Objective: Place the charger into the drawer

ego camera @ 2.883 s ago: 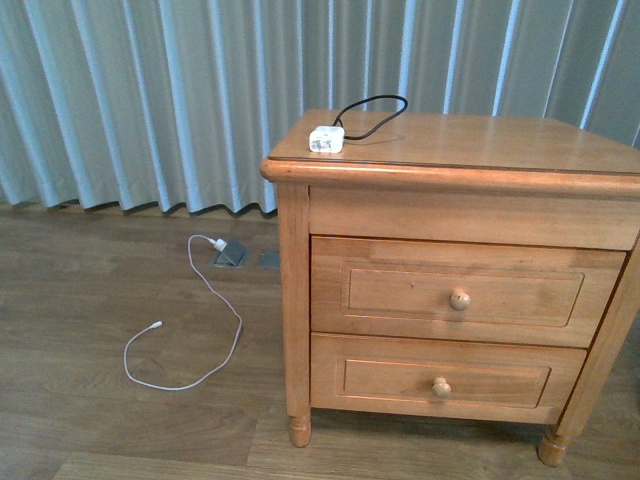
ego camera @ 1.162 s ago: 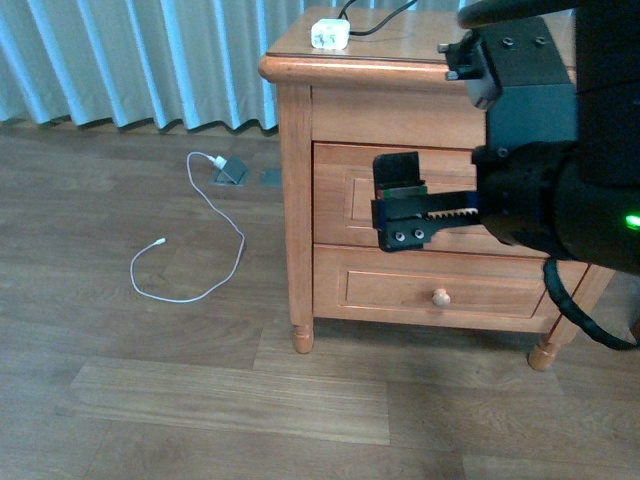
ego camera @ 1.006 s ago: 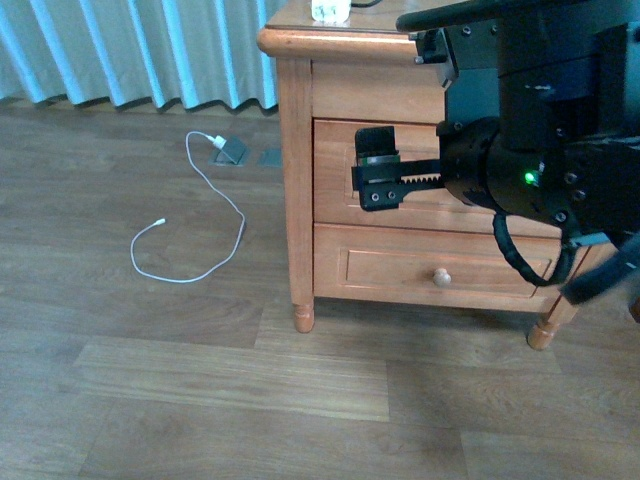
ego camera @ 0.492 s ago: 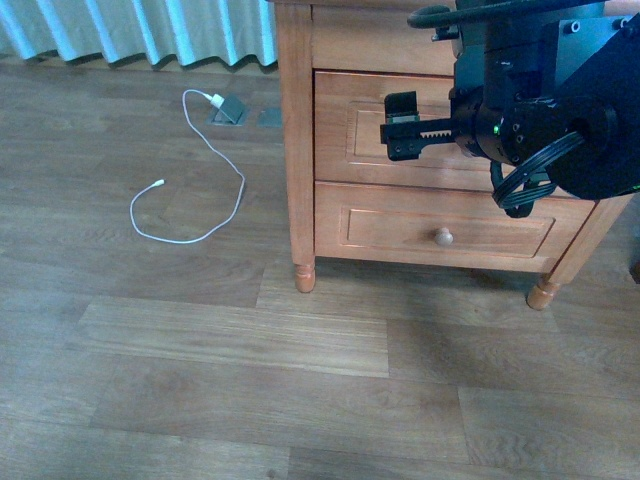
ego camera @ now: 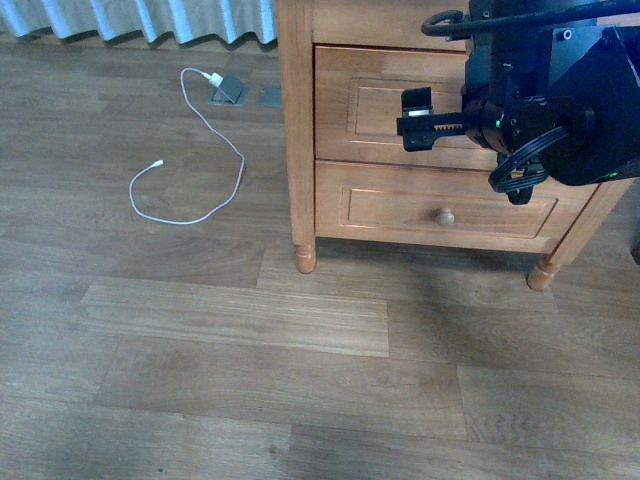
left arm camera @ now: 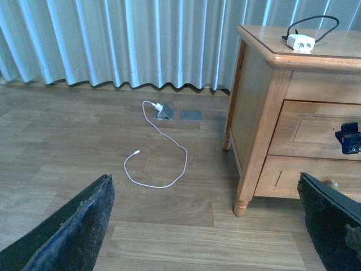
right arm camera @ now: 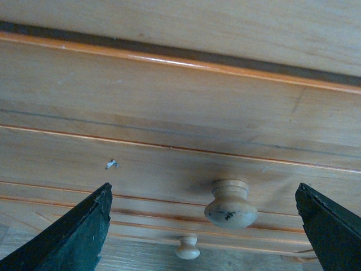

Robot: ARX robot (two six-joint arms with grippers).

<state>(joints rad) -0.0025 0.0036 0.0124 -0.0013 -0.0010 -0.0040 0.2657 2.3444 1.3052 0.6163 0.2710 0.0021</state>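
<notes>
A long white cable (ego camera: 241, 165) lies looped on the wood floor (ego camera: 250, 380), its plug end at a small grey floor box (ego camera: 228, 90) near the curtain (left arm camera: 113, 39). Beside them stands a nightstand (ego camera: 297, 130). Its lower drawer (ego camera: 400, 210) is closed, with a round knob (ego camera: 445, 216) mid-front.

Drawer (right arm camera: 141, 152) — honey wood, satin sheen; floor (ego camera: 200, 380) — matt wood.

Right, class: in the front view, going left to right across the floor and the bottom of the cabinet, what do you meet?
white cable → cabinet's left front leg → lower drawer's knob → cabinet's right front leg
</notes>
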